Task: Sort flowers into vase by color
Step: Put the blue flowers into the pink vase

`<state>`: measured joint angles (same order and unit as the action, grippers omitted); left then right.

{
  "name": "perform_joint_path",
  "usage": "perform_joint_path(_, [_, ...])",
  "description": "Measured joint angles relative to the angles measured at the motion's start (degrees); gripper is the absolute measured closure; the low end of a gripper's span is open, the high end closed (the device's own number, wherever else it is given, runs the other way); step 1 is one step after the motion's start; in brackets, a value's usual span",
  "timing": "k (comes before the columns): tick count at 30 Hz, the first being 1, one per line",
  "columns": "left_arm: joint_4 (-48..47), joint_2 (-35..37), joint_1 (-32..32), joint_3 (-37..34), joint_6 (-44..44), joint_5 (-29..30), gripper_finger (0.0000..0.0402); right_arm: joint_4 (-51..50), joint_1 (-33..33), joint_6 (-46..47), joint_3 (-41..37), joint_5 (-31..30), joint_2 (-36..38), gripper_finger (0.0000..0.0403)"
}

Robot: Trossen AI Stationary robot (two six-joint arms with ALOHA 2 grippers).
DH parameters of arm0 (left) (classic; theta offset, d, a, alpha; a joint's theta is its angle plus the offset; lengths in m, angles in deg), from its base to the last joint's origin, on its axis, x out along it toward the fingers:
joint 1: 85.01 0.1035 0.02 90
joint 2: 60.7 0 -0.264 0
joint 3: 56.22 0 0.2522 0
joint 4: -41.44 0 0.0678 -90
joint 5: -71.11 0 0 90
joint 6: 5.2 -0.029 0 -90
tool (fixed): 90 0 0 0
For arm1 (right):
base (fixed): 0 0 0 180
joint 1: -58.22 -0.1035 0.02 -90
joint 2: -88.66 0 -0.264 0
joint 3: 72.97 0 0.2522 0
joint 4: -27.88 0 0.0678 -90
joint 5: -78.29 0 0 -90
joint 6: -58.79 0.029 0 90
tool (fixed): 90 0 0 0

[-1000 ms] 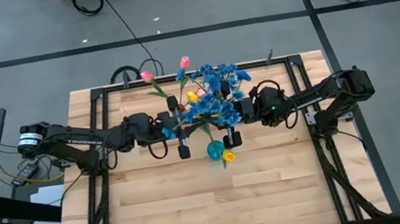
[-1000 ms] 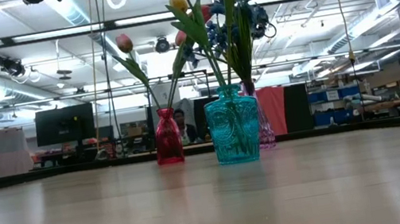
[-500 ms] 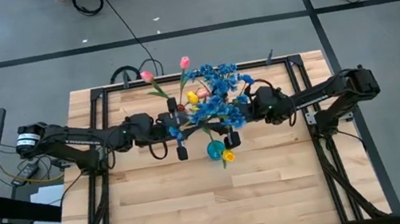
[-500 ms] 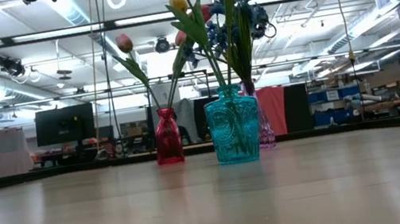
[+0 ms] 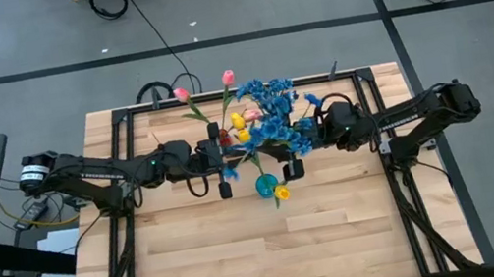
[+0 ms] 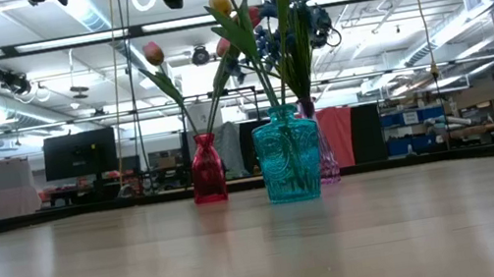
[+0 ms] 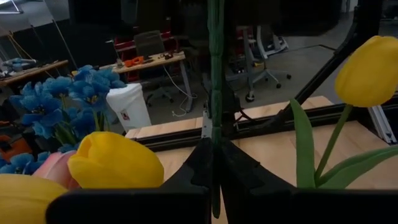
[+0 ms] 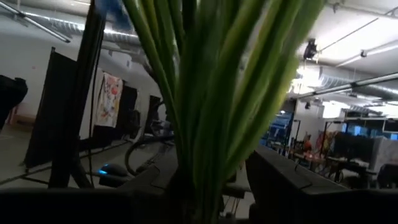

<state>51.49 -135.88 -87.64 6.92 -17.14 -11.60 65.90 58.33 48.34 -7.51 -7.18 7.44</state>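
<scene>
Left gripper pinches one green stem shut; right gripper stands parted beside the blue flowers. Advice: keep stem vertical above its matching vase.

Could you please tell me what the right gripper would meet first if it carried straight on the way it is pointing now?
Probably the blue sprigs. The right gripper points across the table toward the left arm, and its wrist view is filled with their green stems right between its fingers. Depth beyond them is unclear.
</scene>
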Motion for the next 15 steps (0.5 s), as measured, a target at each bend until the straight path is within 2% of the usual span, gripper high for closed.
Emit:
perform_joint_path(8, [-3.5,2.8,0.0,0.0,0.2,0.0,0.0383,-7.4,-0.5,-0.8,0.0,0.0,2.4,0.0244])
perform_joint_path(15, [-3.8,3.5,0.0,0.0,0.2,0.0,0.0383,-9.1,-0.5,-1.5,0.0,1.1,4.1,0.0247])
